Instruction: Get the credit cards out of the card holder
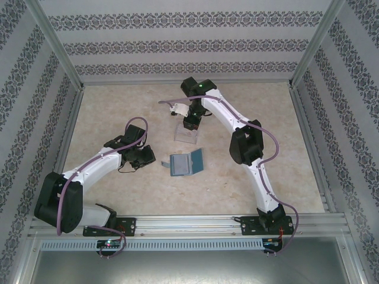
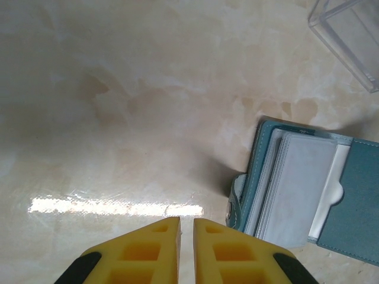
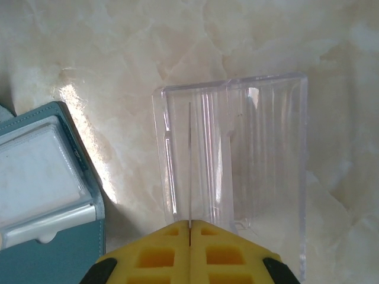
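1. Two grippers are over the marble-patterned table (image 1: 118, 106). The right gripper (image 3: 189, 226) has its yellow fingers pressed together. A thin line rising from their seam reads as a credit card (image 3: 189, 165) held edge-on, though it is too thin to confirm.
2. The left gripper (image 2: 186, 228) is all but closed, with only a sliver of gap between the fingers and nothing in it. It sits low over bare table, just left of the card holder (image 1: 185, 163).
3. The card holder lies open like a book at mid-table. It is just near of the clear plastic tray (image 3: 296, 148) and apart from it.
4. Step in hand, as judged: setting the held card down in the tray, over which the right gripper hangs.
5. To do it well:
   - Lower the card inside the tray walls and clear of the rim before the fingers part.
   - Tip the card toward flat; released on edge, it may topple or lean on a wall.
   - Open only slightly, then lift straight up so the light tray is not dragged.
6. For any further card, the left gripper is well placed to pin the teal cover while the other pulls.
7. Containers:
   - Tray: I see no card lying flat on its ribbed floor.
   - Card holder: stacked pale grey sleeves fill the inner pocket. Whether cards sit inside them cannot be told.
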